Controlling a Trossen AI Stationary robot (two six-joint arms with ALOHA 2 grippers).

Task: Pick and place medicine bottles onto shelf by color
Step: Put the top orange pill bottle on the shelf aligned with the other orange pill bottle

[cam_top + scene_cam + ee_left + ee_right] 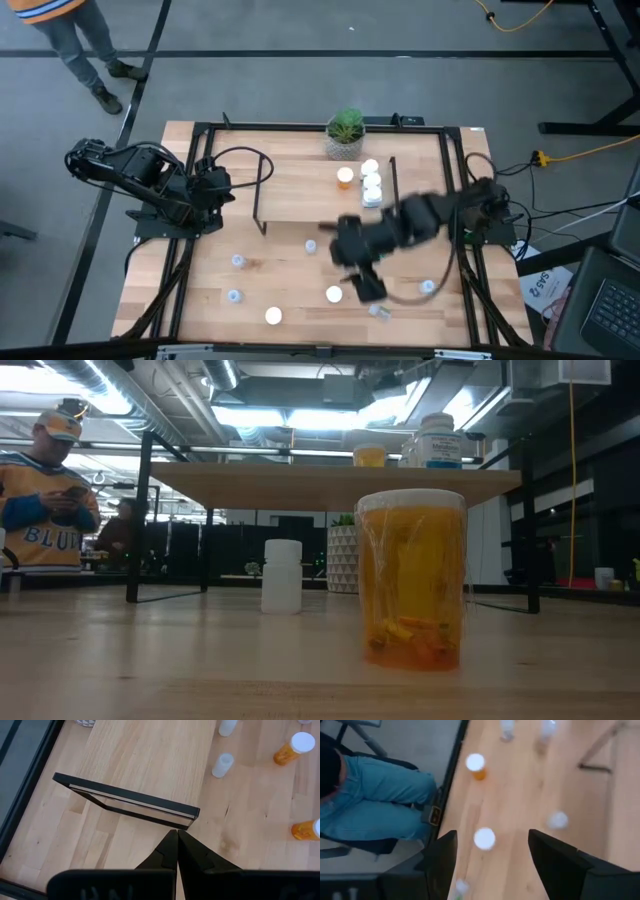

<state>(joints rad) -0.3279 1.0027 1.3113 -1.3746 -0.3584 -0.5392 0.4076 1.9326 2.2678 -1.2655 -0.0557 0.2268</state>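
Several bottles [273,316] scattered on wooden tabletop [290,270], person [45,500] standing beyond

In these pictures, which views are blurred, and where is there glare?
Right wrist view: smeared by motion, the bottles soft. High view: the right hand is smeared. Low view: ceiling lights glare; the near orange bottle stays sharp. Left wrist view: sharp.

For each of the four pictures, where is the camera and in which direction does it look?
High: above, straight down; both arms, shelf.
Low: table height, level; orange bottle close, no arm.
Left wrist: down past the shut left gripper.
Right wrist: down between the open right gripper fingers, white-capped bottle below.
Shared: high and low both show the shelf.
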